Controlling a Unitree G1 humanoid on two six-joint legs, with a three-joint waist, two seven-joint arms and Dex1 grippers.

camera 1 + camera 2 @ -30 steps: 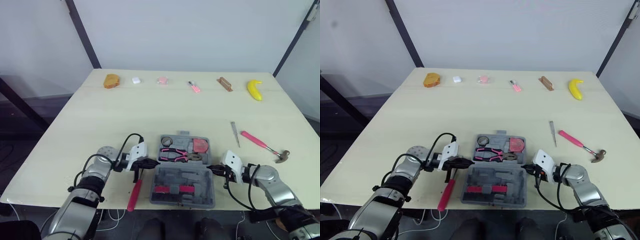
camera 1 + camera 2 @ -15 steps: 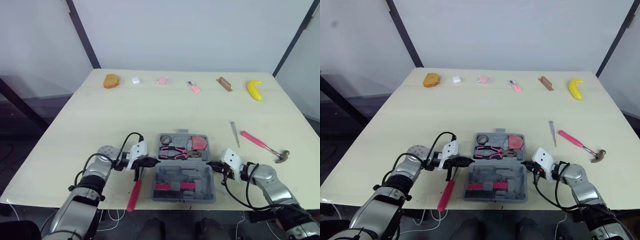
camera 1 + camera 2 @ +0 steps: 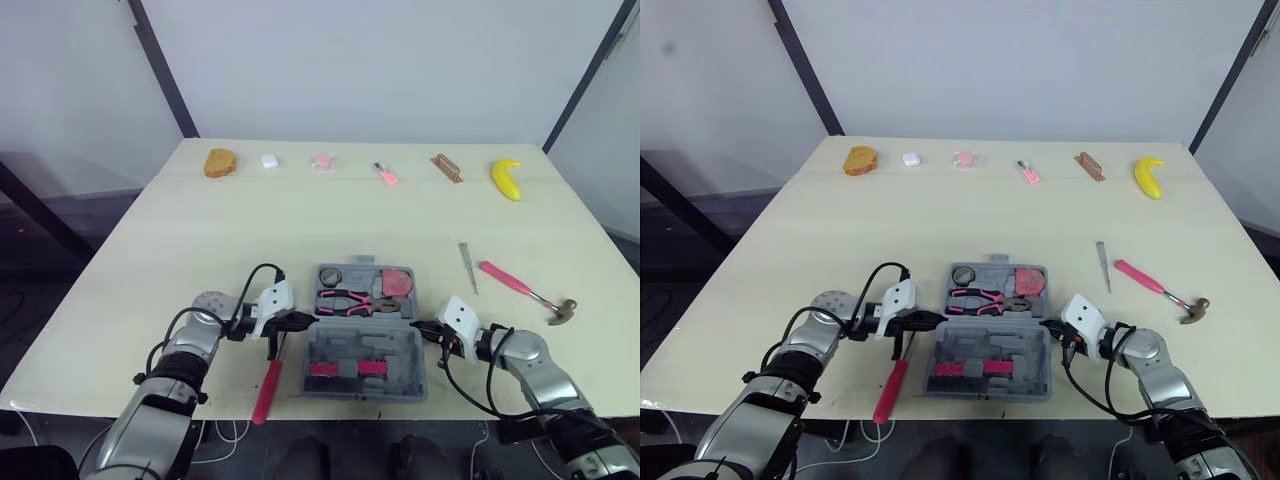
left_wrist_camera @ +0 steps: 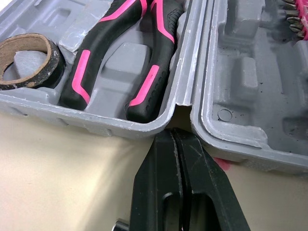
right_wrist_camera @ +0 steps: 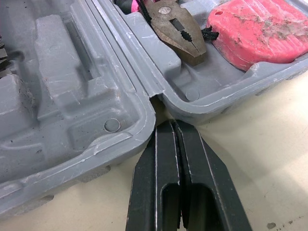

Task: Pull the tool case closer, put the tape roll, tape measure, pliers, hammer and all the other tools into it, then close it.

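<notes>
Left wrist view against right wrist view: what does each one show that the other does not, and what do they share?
Left wrist view: the tape roll and the pliers' pink-and-black handles, with the left gripper, jaws shut, at the tool case's hinge gap. Right wrist view: the pliers' metal head and the pink tape measure, with the right gripper, jaws shut, at the opposite hinge end. Shared: the open grey tool case on the cream table.

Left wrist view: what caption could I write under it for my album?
Shut left gripper at the hinge notch of the open tool case holding pliers and tape roll.
</notes>
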